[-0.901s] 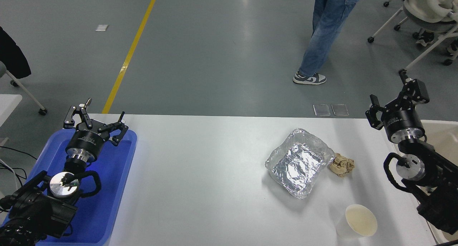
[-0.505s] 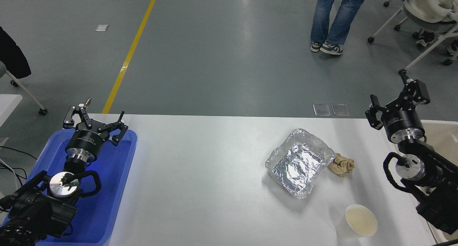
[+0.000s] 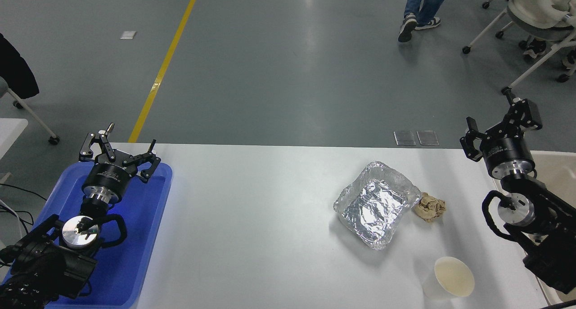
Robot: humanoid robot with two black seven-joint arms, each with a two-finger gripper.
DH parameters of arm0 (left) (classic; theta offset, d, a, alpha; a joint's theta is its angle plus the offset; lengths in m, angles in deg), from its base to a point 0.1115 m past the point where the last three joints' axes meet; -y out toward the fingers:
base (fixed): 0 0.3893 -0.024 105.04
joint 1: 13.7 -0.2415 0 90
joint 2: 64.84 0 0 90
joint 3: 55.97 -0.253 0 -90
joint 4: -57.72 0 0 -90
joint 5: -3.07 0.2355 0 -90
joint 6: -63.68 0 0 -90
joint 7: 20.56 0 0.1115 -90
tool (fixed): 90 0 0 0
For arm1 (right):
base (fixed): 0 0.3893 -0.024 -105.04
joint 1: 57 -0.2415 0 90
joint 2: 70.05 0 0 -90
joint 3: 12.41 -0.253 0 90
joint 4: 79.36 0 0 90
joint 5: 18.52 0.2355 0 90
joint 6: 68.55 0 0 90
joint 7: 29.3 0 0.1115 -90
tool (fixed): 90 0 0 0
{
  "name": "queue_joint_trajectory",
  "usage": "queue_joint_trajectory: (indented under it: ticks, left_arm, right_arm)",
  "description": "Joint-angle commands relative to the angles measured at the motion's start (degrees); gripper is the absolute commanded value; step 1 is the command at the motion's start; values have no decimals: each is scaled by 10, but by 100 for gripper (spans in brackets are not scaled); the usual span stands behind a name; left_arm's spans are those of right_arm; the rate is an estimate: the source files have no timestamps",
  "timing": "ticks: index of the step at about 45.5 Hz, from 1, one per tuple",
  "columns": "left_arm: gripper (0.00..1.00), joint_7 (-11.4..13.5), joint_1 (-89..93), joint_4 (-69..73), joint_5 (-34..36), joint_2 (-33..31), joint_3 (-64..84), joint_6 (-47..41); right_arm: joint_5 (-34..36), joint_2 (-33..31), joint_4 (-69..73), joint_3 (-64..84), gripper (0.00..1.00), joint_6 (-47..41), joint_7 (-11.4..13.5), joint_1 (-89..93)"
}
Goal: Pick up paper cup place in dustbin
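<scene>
The white paper cup point(image 3: 452, 277) stands upright near the table's front right, its cream inside showing. A beige dustbin point(image 3: 554, 170) shows only in part at the right edge, behind the right arm. Over the table's far right corner my right gripper point(image 3: 497, 118) is open with nothing between its fingers, well behind and to the right of the cup. At the lower left, above a blue tray point(image 3: 148, 237), the left gripper point(image 3: 120, 145) is parked and open.
A crinkled silver foil tray point(image 3: 375, 203) lies right of the table's centre, with a crumpled brown paper wad point(image 3: 430, 208) touching its right side; both lie behind the cup. A person's legs point(image 3: 420, 7) are on the floor far beyond the table, near wheeled chairs point(image 3: 535, 12).
The person beyond the table has walked farther away, toward the top of the picture. The right gripper shifted only slightly; the cup and left arm have not moved.
</scene>
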Motion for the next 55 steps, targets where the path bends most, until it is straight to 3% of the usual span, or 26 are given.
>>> queue_joint_trajectory:
  ticks: [1,17,25,42,47,55]
  left_arm:
    - [100,-1,-1,-1,0,0,0,0]
    - [100,0,0,0,0,0,0,0]
    - [100,0,0,0,0,0,0,0]
    - [100,0,-1,0,0,0,0,0]
    - [100,0,0,0,0,0,0,0]
    - [100,-1,0,-1,0,0,0,0]
  right_arm:
    - [0,-2,-6,-1,100,0,-1,-8]
    - [-2,-8,-14,6,100,-1,0,-10]
    - [-4,-50,-14,34,100,6,1,-24]
    - [-1,-158,-27,389,100,14,13,-175]
    - [5,-169,-27,527,100,14,53,-245]
    - [-4,-173,-27,697,100,14,188,-357]
